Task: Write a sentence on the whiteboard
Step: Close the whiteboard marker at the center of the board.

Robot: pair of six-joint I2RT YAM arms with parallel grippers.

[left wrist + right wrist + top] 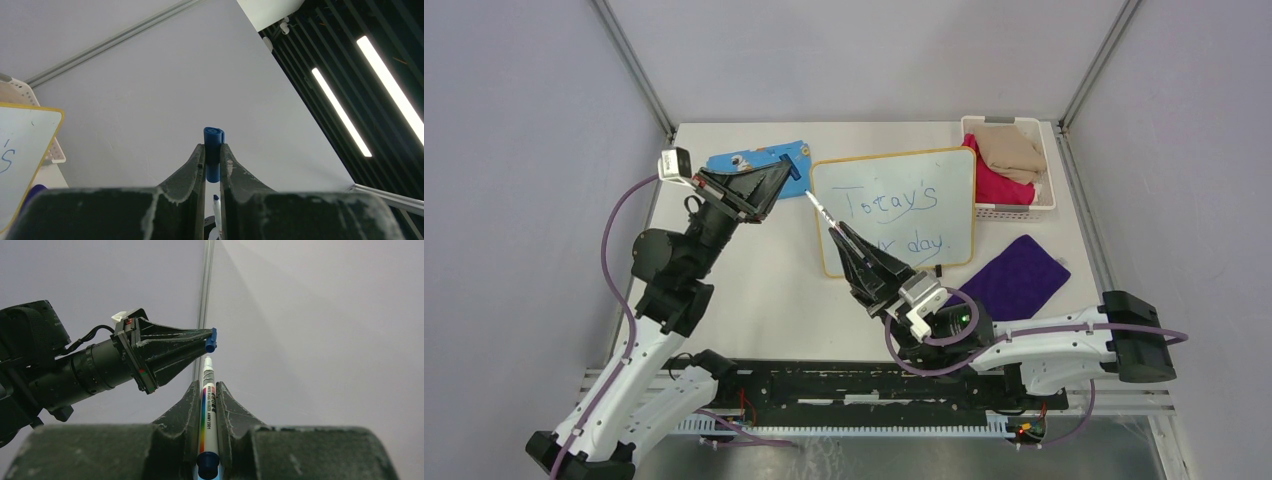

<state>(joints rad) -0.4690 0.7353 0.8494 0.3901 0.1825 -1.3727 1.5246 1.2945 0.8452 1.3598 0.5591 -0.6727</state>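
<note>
At the whiteboard's [956,180] left edge, a blue cap [214,134] is gripped by the left claw [212,151] and a marker [206,402] by the right claw [207,387]; the sentence [892,202] is written in blue.

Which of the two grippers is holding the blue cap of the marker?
The left gripper, shut on the small blue cap; the right gripper instead grips the uncapped marker itself.

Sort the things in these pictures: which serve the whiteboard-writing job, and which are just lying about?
Job in hand: flat white rectangular whiteboard with yellow-tan rim; blue handwritten sentence; white rainbow-striped marker pen; blue plastic marker cap.

Lying about: white plastic lattice basket of clothes; purple rectangular cloth; blue patterned cloth.
</note>
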